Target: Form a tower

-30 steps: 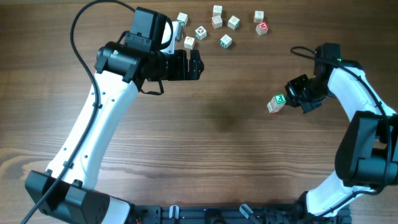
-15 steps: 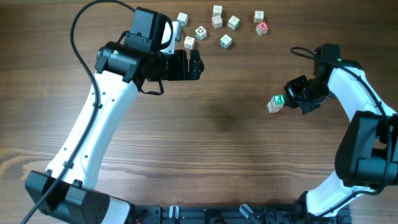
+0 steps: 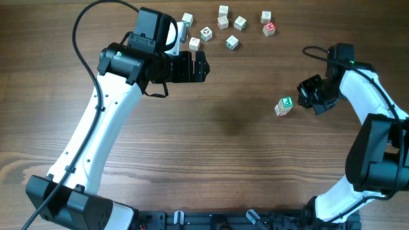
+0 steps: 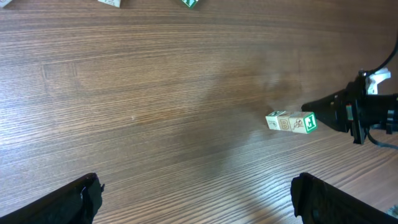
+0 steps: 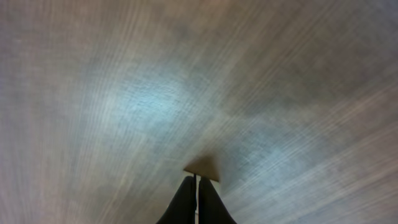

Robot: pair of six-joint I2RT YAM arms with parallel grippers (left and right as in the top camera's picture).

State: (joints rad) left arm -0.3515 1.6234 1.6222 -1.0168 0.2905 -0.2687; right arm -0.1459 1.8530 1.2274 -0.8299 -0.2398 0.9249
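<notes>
**Tower stands just left of the closed right gripper**

The tower, three small wooden cubes with a green-marked one on top, stands on the right half of the table, well apart from the loose cubes scattered along the far edge. Its long axis runs straight up from the wood.

The right gripper sits just beside it, on the right and slightly farther back. Its jaws are pressed fully together with nothing between them, and its tip points at the stack. A sliver of table seems to separate tip and tower, though the right wrist view is too blurred to confirm this.

The left gripper hangs far off on the left near the loose cubes, jaws spread wide and empty, looking across the table at the tower.

The right arm is much the nearer. The next move likely turns on that small gap, because any push leftward from the closed tip would meet the stack side-on and could topple it.
</notes>
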